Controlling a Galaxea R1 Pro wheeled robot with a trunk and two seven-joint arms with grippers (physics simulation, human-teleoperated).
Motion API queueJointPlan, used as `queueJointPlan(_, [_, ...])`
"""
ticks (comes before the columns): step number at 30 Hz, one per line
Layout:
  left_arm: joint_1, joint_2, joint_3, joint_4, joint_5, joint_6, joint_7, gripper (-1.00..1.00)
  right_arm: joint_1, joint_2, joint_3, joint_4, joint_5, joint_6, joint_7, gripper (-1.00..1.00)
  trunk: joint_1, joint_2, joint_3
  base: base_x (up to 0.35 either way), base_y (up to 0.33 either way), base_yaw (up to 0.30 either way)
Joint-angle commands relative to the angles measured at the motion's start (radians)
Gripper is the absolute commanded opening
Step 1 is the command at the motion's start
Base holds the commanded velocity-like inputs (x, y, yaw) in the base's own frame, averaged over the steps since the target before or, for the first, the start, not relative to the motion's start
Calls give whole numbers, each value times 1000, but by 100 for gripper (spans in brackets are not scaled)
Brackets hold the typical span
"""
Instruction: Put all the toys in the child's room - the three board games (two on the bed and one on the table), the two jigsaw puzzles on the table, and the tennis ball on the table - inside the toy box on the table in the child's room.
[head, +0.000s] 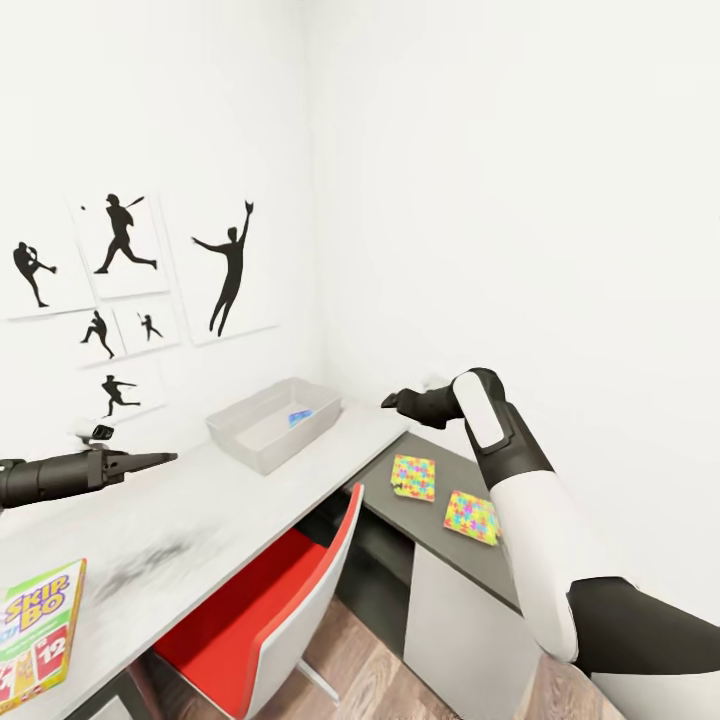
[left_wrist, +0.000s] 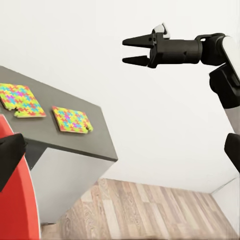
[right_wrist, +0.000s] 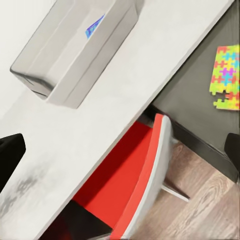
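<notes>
The light grey toy box (head: 272, 420) stands at the far end of the pale table (head: 200, 520), with a flat blue-printed item (head: 300, 417) lying inside it. A green Skip-Bo board game (head: 35, 630) lies at the table's near left edge. Two jigsaw puzzles (head: 414, 477) (head: 471, 517) lie side by side on the lower dark grey desk (head: 400, 520). My left gripper (head: 165, 459) hovers open above the table, left of the toy box. My right gripper (head: 388, 401) hangs open in the air to the right of the toy box, holding nothing. The tennis ball and the bed are out of view.
A red chair (head: 270, 610) with a white shell is tucked under the table, between it and the dark desk. White walls meet in the corner behind the toy box, and black sports silhouette pictures (head: 120, 290) hang on the left wall. Wood-plank floor (left_wrist: 150, 210) lies beside the dark desk.
</notes>
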Motion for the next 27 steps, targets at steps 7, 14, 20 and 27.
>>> queueJointPlan(7, [0, 1, 0, 0, 0, 11, -4, 100, 0, 0, 1, 0, -10, 1, -10, 100, 0, -1, 3, -84, 4, -268])
queueJointPlan(14, [0, 1, 0, 0, 0, 11, -4, 100, 1, 0, 1, 1, -10, 1, -10, 100, 0, -1, 7, -127, 0, -268])
queueJointPlan(20, [0, 0, 0, 0, 1, 11, -4, 100, 1, 0, -3, 1, -10, 1, -11, 100, 0, -1, 10, -221, 0, -268])
queueJointPlan(27, [0, 0, 0, 0, 1, 11, -4, 100, 3, -1, -5, 1, -10, 1, -11, 100, 0, -1, 14, -149, 0, -268])
